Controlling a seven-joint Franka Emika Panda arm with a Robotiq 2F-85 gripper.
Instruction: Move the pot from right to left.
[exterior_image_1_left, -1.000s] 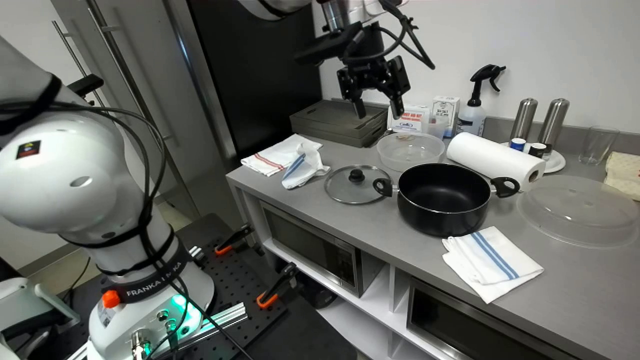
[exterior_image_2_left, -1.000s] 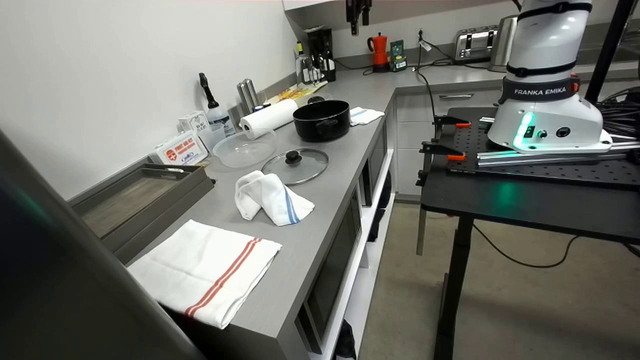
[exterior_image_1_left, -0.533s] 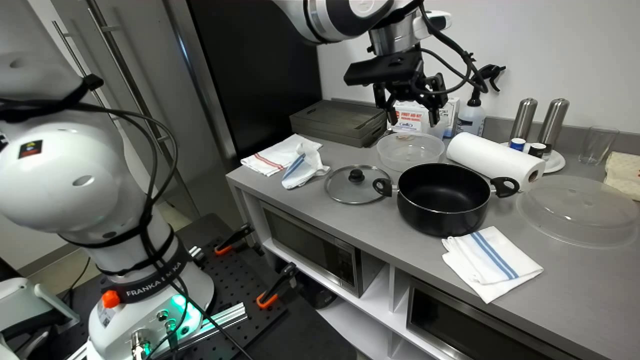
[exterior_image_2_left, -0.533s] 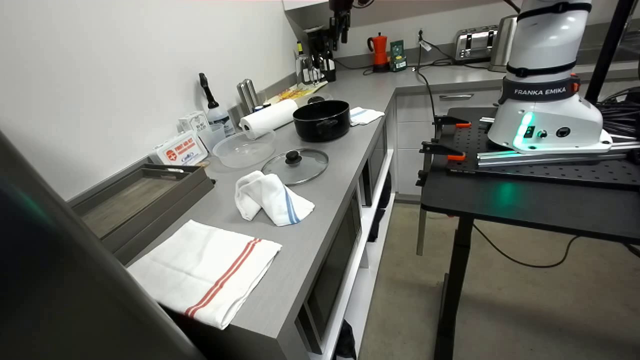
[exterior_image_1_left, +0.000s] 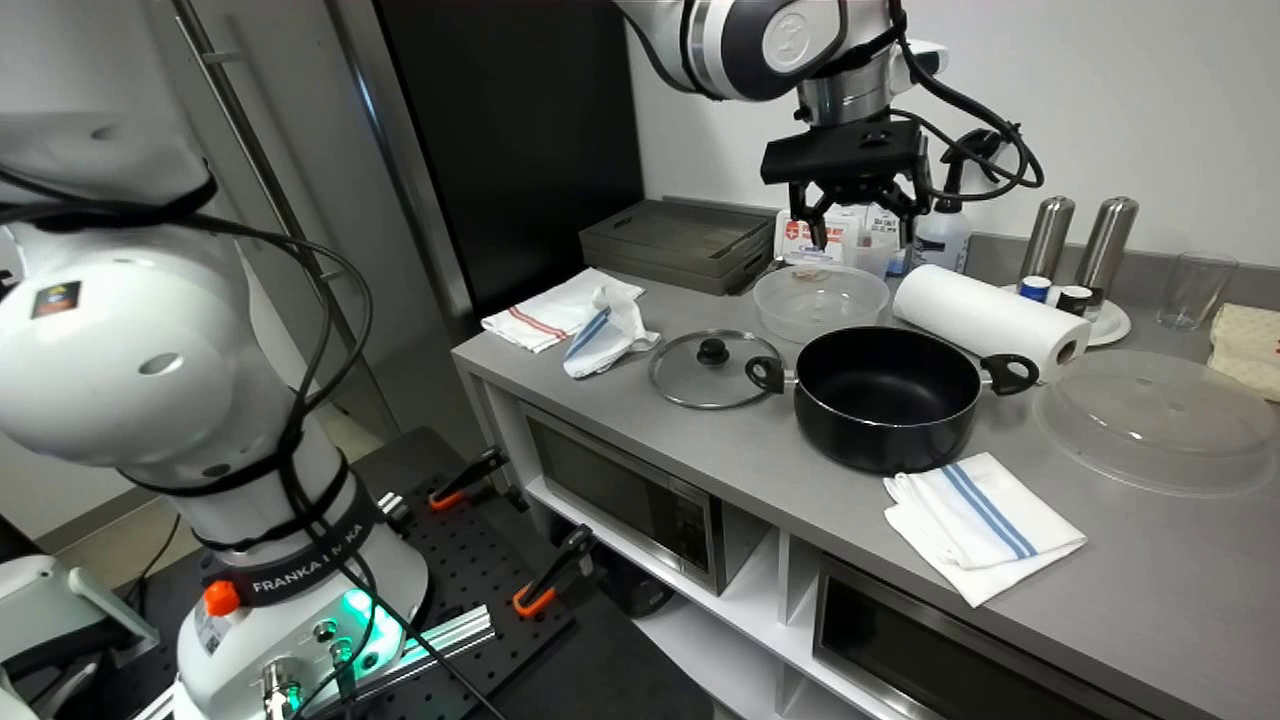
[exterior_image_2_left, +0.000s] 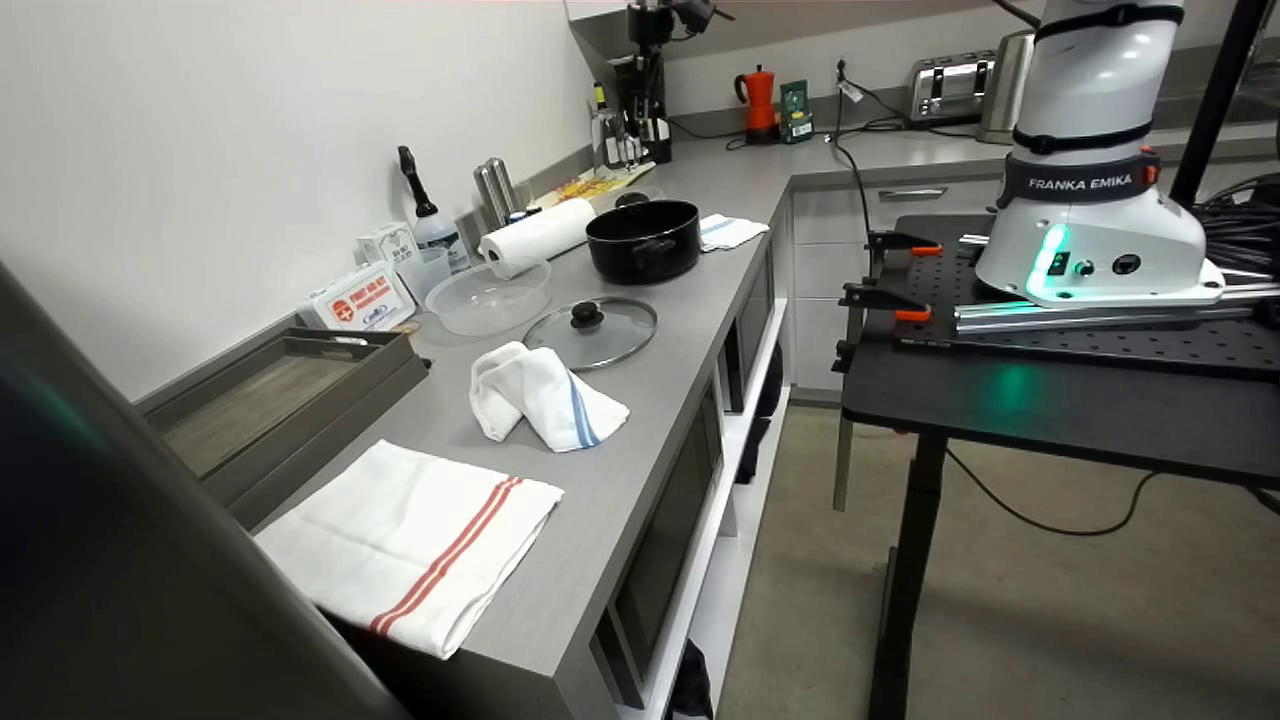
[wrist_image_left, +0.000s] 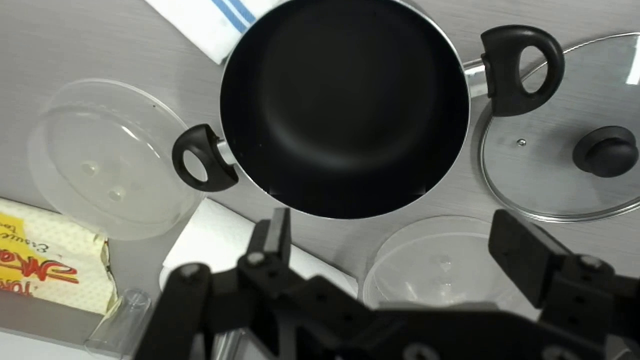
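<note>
The pot is wide, round and black with a dark, empty interior and two side handles. It stands upright on the grey counter in both exterior views (exterior_image_1_left: 885, 435) (exterior_image_2_left: 643, 255). In the wrist view the pot (wrist_image_left: 345, 100) fills the top middle, with one handle over the edge of the glass lid (wrist_image_left: 550, 185). My gripper (exterior_image_1_left: 863, 235) is open and empty, in the air above and behind the pot, over the clear bowl. In the wrist view the gripper's fingers (wrist_image_left: 392, 220) are wide apart, below the pot's rim. In an exterior view the gripper blends into dark things behind it.
A clear plastic bowl (exterior_image_1_left: 820, 300) and a paper towel roll (exterior_image_1_left: 985, 315) lie behind the pot. A striped towel (exterior_image_1_left: 985, 520) touches or nearly touches its front. A clear plastic cover (exterior_image_1_left: 1155, 420) is at right. Two towels (exterior_image_1_left: 610, 335) and a grey tray (exterior_image_1_left: 680, 240) are at left.
My gripper has moved right and slightly lower in an exterior view, closer to above the pot, and turned a little. It stays open. The pot and the other things have not moved.
</note>
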